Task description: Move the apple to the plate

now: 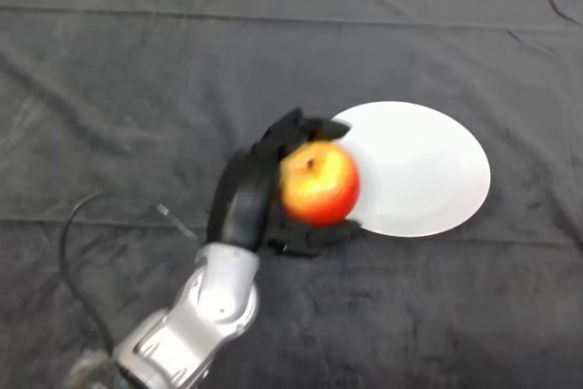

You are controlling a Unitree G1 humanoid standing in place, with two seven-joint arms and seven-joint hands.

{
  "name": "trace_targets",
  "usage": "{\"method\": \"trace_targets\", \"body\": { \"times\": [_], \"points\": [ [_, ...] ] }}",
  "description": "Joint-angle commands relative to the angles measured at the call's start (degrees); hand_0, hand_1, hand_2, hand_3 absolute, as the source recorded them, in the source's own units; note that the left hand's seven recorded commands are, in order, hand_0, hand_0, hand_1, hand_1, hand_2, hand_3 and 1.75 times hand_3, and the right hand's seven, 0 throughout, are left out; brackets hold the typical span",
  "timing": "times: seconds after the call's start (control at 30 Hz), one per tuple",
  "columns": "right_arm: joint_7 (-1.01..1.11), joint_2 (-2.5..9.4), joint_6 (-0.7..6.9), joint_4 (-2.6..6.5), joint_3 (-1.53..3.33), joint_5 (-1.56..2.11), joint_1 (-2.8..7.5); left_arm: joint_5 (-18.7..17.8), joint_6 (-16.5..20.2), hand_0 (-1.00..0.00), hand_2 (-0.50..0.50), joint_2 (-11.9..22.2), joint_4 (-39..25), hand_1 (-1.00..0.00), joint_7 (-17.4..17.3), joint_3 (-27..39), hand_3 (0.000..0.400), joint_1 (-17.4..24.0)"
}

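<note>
The apple (pixel 318 182) is gripped in the curled left hand (pixel 250 196), held at the white plate's (pixel 428 170) left rim

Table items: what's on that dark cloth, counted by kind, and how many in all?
Apple: 1, red and yellow, held in the robot's left hand at the plate's left edge
Plate: 1, white, nothing lying on it
Total: 2

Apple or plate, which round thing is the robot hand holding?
The apple. The black left hand curls round it at the white plate's left edge; the plate lies flat on the cloth, unheld.
</note>
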Motion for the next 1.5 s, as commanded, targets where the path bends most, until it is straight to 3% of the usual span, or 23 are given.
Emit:
{"method": "trace_targets", "body": {
  "times": [0.03,0.5,0.97,1.0,1.03,1.07,1.1,1.13,1.5],
  "points": [
    [-0.50,-0.69,0.35,0.00,-0.71,0.04,-1.09,0.6,-0.8,-1.00,0.00,-0.1,3.1,-1.00,0.5,-1.2,0.400,-2.8],
    [-0.38,-0.81,0.34,0.26,-0.76,0.07,-1.18,-3.8,-6.8,-1.00,0.00,-4.5,18.7,-1.00,0.4,-6.7,0.400,-9.7],
    [-0.18,-0.98,0.32,0.70,-0.85,0.10,-1.33,-11.2,-8.4,-1.00,0.00,-6.6,25.7,-1.00,0.4,-15.0,0.400,-14.3],
    [-0.17,-0.99,0.32,0.73,-0.85,0.10,-1.34,-11.6,-8.6,-1.00,-0.06,-6.7,26.0,-0.88,0.3,-15.4,0.400,-14.5],
    [-0.15,-1.00,0.32,0.76,-0.86,0.11,-1.35,-11.9,-8.7,-0.85,-0.12,-6.7,26.3,-0.62,0.3,-15.7,0.340,-14.7],
    [-0.14,-1.01,0.32,0.79,-0.87,0.11,-1.36,-12.2,-8.9,-0.58,-0.23,-6.7,26.6,-0.13,0.3,-16.1,0.232,-14.8],
    [-0.12,-1.02,0.31,0.82,-0.87,0.11,-1.37,-12.6,-9.0,-0.34,-0.17,-6.7,26.8,0.00,0.3,-16.4,0.136,-15.0],
    [-0.11,-1.03,0.31,0.85,-0.88,0.11,-1.38,-12.8,-9.2,0.00,0.00,-6.7,27.1,0.00,0.3,-16.7,0.000,-15.1],
    [0.04,-1.13,0.28,1.13,-0.93,0.11,-1.48,-14.1,-9.7,0.00,0.00,-6.7,28.5,0.00,2.1,-18.7,0.000,-17.1]
  ]
}}
